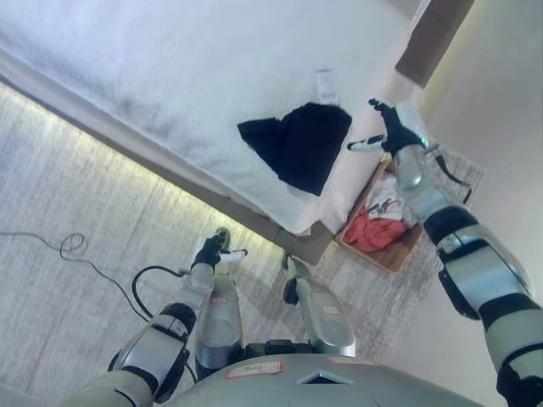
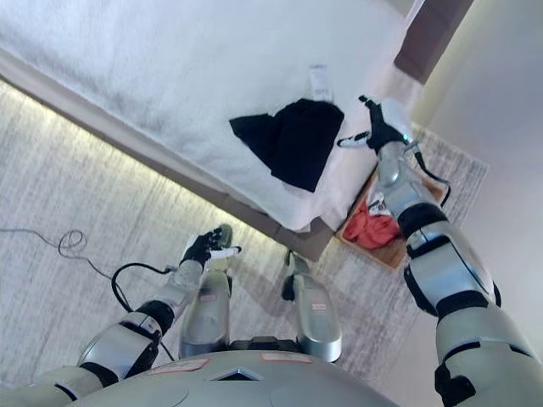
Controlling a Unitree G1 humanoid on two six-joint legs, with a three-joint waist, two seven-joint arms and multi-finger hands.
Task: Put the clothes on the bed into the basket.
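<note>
A black garment (image 1: 301,142) lies spread on the white bed (image 1: 170,68) near its corner edge. A small white tag lies just beyond it. My right hand (image 1: 389,127) is open and empty, raised beside the bed's corner, just right of the black garment and above the basket. The wooden basket (image 1: 386,233) stands on the floor at the bed's corner and holds a red garment (image 1: 372,231) and a white one. My left hand (image 1: 212,250) hangs low by the bed frame with its fingers loosely spread, holding nothing.
The bed's brown frame edge (image 1: 170,174) runs diagonally above the grey carpet (image 1: 76,186). A dark wooden panel (image 1: 433,38) stands at the far right behind the bed. A pale wall (image 1: 501,102) closes the right side.
</note>
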